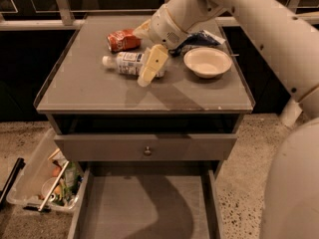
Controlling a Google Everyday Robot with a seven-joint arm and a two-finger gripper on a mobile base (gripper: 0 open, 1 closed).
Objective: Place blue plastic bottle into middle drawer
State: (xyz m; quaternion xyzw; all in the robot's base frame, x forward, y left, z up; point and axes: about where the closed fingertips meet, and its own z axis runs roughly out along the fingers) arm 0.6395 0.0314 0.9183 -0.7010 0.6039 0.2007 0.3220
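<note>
The blue plastic bottle (124,62) lies on its side on the cabinet top (89,91), with its white cap pointing left. My gripper (147,48) is open over the bottle's right half. One cream finger (152,65) crosses in front of the bottle and hides part of it. The other finger (142,30) is behind it, near the red can. I cannot tell whether the fingers touch the bottle. The middle drawer (144,208) is pulled open below, and its flat grey floor is bare.
A crushed red-orange can (122,40) lies just behind the bottle. A white bowl (208,62) and a crumpled blue-white wrapper (199,38) are on the right. A drawer front with a knob (147,150) sits above the open drawer. A clear bin (42,183) of clutter stands on the floor at left.
</note>
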